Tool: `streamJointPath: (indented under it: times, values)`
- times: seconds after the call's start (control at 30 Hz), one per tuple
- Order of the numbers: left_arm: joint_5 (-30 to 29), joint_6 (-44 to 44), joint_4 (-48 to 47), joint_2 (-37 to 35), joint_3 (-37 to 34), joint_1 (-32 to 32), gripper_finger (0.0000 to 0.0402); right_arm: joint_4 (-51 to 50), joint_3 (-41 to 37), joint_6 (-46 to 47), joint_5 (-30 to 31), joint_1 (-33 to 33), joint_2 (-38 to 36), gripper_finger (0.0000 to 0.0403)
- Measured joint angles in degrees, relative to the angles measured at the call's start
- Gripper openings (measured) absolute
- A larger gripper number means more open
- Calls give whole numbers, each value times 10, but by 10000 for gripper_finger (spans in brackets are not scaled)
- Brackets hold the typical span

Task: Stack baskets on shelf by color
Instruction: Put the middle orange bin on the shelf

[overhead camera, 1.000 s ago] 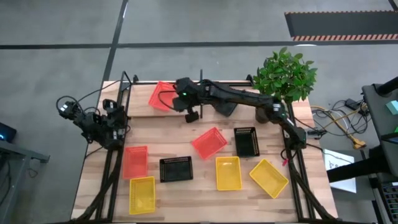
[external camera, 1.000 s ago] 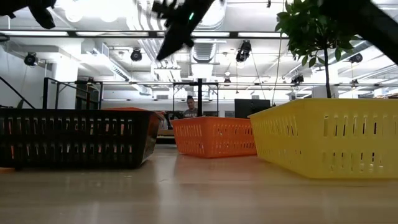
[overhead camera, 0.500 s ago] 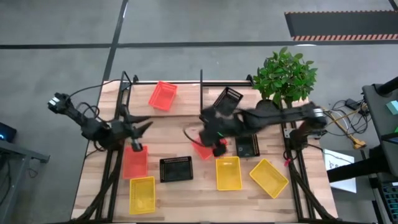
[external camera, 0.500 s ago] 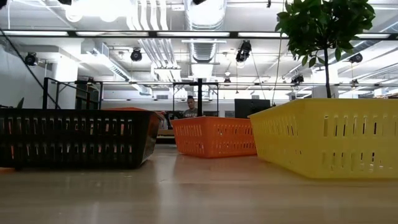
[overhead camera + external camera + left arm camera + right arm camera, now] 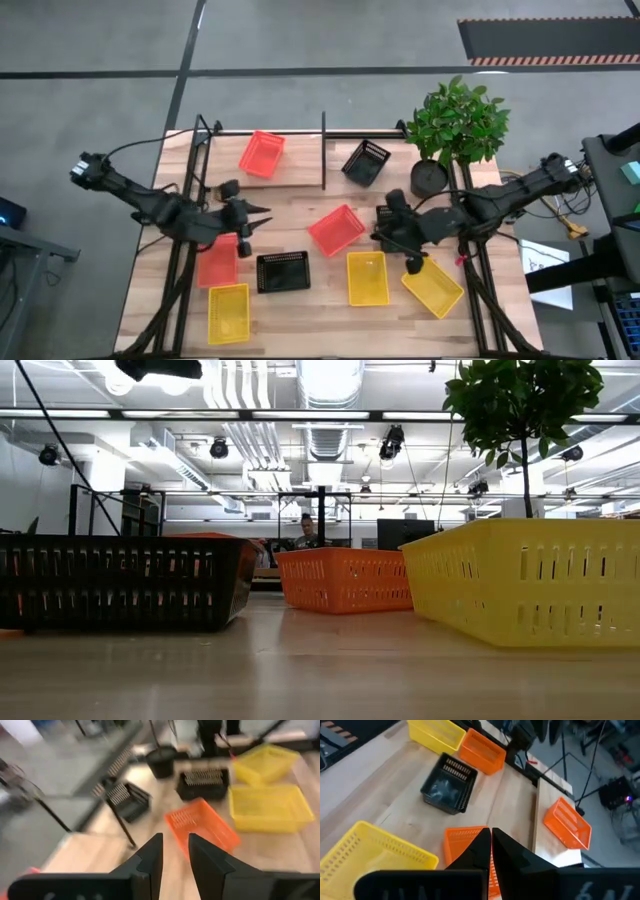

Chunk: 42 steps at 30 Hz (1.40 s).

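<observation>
The shelf (image 5: 300, 172) runs along the table's far edge, with its divider post (image 5: 324, 150) upright. A red basket (image 5: 262, 153) sits on the shelf left of the post. A black basket (image 5: 365, 162) sits tilted to its right. On the table lie a red basket (image 5: 336, 228), a black one (image 5: 398, 230), another black (image 5: 283, 270), a red one (image 5: 217, 262) and three yellow baskets (image 5: 367, 277) (image 5: 433, 285) (image 5: 229, 312). My left gripper (image 5: 258, 216) (image 5: 176, 842) hovers open above the left red basket's far end. My right gripper (image 5: 378, 232) (image 5: 491, 834) hangs shut between the centre red basket and the black one.
A potted plant (image 5: 458, 120) in a black pot (image 5: 428, 178) stands at the shelf's right end. Bare wood lies between the shelf and the baskets (image 5: 290, 205). In the low view a black basket (image 5: 120, 582), an orange one (image 5: 345, 580) and a yellow one (image 5: 525, 590) fill the front.
My right arm has drawn back from the shelf's left part, past the centre red basket, toward the table's right edge. The black basket on the shelf now shows uncovered. My left arm has swung out from the left edge toward the table's middle.
</observation>
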Motion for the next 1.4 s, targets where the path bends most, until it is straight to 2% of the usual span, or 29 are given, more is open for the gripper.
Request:
streamJointPath:
  times: [0.13,0.23,0.43,0.6,0.73,1.07,1.4]
  values:
    - [141,13,-27,59,46,84,77,60,-84,-27,-3,6,-64,8]
    - [188,52,-87,103,82,131,77,108,-139,-42,0,5,-109,8]
    - [193,186,-276,179,175,200,77,162,-214,-58,-3,5,-183,8]
    - [208,242,-389,239,236,279,78,166,-248,-65,-4,5,-220,8]
    - [211,262,-440,272,244,342,92,169,-257,-68,-5,5,-234,9]
    - [215,380,-439,326,240,464,177,162,-260,-55,-9,5,-238,9]
    - [215,451,-369,355,198,513,182,159,-260,-46,-9,5,-238,9]
